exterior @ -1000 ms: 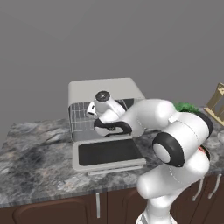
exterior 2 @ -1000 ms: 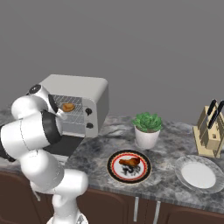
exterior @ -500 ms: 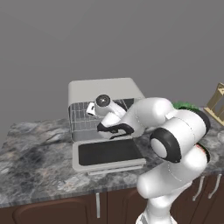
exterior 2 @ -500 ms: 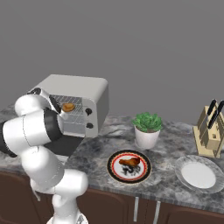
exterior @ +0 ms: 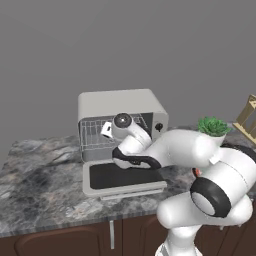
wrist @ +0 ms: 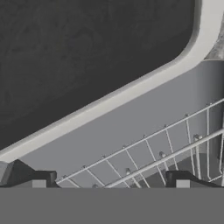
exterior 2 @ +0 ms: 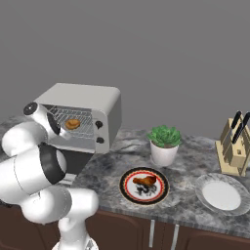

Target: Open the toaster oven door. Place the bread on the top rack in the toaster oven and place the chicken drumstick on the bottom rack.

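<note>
The toaster oven door [exterior: 122,177] is found fully lowered, lying flat toward the near edge of the marble surface [exterior: 40,190] in front of the toaster oven [exterior: 120,107]. The bread [exterior 2: 73,124] is seen resting on the top rack [exterior 2: 80,118] inside the cavity, so the first two steps are judged complete.

The claw [wrist: 111,181] is held wide apart and empty at the oven mouth, with one dark fingertip [wrist: 37,179] at each lower corner of the hand view. A wire rack [wrist: 175,148] lies just beyond the tips and the door's dark glass beyond that. Which of the two racks this is cannot be told.

The chicken drumstick [exterior 2: 143,181] lies on a red-rimmed plate [exterior 2: 144,196], well to the right of the oven and near the front edge. A potted plant [exterior 2: 163,144] stands just behind the plate.

The step in hand is judged to be the release of the bread. The next move calls for the arm to be drawn clear of the cavity and the lowered door, then carried right to the plate, where the drumstick is to be grasped for the bottom rack.
</note>
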